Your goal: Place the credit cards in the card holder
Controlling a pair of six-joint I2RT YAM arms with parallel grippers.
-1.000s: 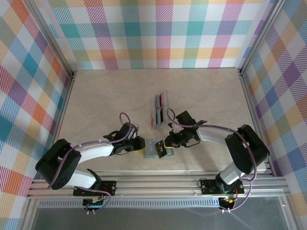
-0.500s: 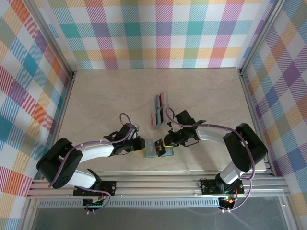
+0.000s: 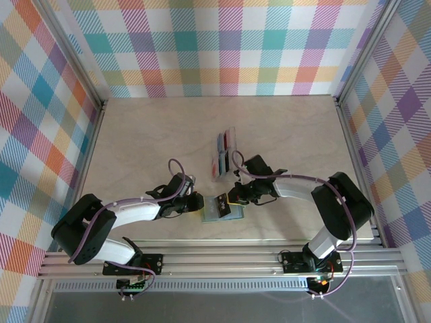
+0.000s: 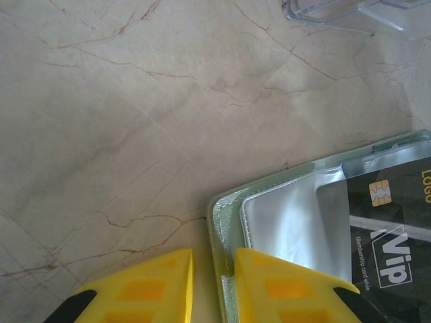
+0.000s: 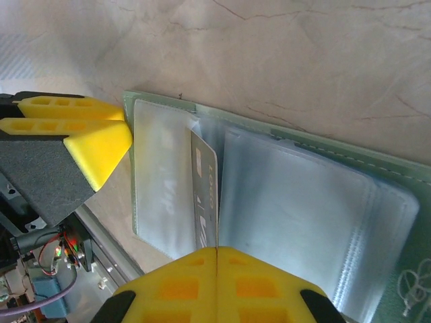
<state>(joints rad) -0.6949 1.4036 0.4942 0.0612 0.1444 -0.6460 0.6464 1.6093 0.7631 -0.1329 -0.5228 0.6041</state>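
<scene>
Sliding a dark card (image 5: pixel 205 195) into a clear sleeve of the open card holder (image 3: pixel 214 210), which lies at the near middle of the counter (image 3: pixel 148 148), we have the right tool (image 5: pixel 217 250) clamped on the card and the left tool (image 4: pixel 213 269) part open at the holder's left edge. Next, we judge, the card wants pushing fully home and releasing, then another fetched from the tray (image 3: pixel 225 153) farther back.

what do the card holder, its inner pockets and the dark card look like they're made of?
Card holder: soft matte grey-green cover, probably faux leather or fabric; a stitched line runs along its edge.
Pockets: clear flexible plastic film, glossy, with glare and wrinkles.
Card: stiff dark plastic by the look, smooth, with printed lettering and a gold chip.
</scene>
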